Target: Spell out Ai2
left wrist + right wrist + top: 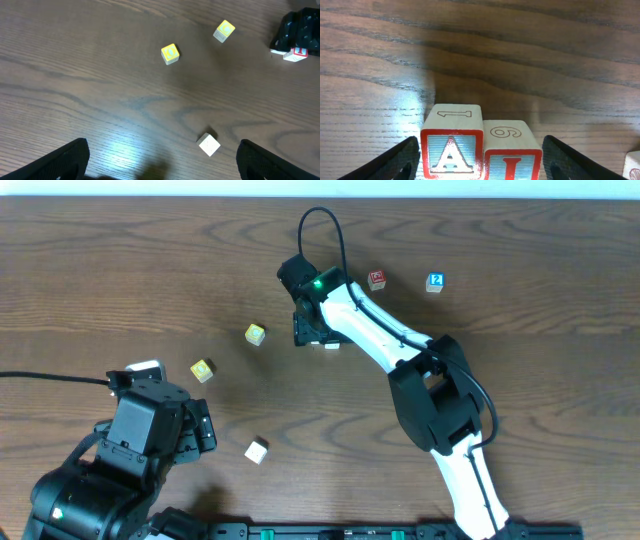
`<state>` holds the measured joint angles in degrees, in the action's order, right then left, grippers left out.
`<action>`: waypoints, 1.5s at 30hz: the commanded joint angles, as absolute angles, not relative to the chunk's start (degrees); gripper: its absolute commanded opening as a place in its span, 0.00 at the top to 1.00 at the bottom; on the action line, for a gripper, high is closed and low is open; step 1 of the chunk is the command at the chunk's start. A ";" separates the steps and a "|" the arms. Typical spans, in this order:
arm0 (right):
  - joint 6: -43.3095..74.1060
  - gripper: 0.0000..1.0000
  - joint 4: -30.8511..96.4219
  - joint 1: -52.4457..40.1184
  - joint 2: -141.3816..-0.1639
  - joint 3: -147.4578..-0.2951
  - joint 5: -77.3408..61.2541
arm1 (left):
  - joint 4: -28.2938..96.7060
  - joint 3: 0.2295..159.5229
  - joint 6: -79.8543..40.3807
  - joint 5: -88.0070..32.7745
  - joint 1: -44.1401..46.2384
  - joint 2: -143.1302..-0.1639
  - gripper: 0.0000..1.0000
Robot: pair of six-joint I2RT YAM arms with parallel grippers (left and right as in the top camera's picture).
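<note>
- The right gripper (480, 139) is straddling the A cube (452, 152) and the I cube (512, 160). Its fingers are spread wide and sitting just beside the pair's outer faces. I cannot tell whether they are pressing the cubes or only flanking them.
- The two cubes are resting on the table (485, 55), touching side by side. In the wrist view A is sitting left of I, so the row's long axis is running across the gripper from finger to finger. The free place for the last character is lying just past the I.
- The blue-marked cube (434, 282) is sitting toward the far edge, well apart from the pair. It is lying off to the robot's right of the right gripper and a little farther out. I am taking it for the 2, though its character is too small to read for certain.
- A red-framed cube (376, 279) is sitting near the blue-marked one on the gripper's side, not touching it.
- The right arm is reaching much nearer to that blue-marked cube. The left gripper (162, 145) is hovering at the near left, fully spread and holding nothing, well apart from all three.
- The A and I cubes are showing white wood with red frames. Their white A and red I are standing upright on pale blue panels, and outlined numerals are showing on the top faces.
</note>
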<state>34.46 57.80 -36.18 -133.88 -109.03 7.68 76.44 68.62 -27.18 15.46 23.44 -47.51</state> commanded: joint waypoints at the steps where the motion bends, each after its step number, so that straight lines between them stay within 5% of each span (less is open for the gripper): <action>1: 35.11 0.20 57.45 -35.86 -134.80 -110.24 7.97 | 76.42 68.55 -27.22 16.95 23.27 -47.51 0.05; 9: 32.62 0.22 51.42 -35.57 -134.80 -110.24 10.87 | 76.47 68.55 -27.22 16.93 23.27 -47.51 0.05; 14: 32.47 0.37 48.73 -35.24 -134.80 -110.24 11.00 | 76.47 68.55 -27.22 16.91 23.27 -47.51 0.05; 45: 31.48 0.27 57.52 -35.22 -134.80 -110.24 9.82 | 76.42 68.55 -27.24 16.93 23.27 -47.51 0.05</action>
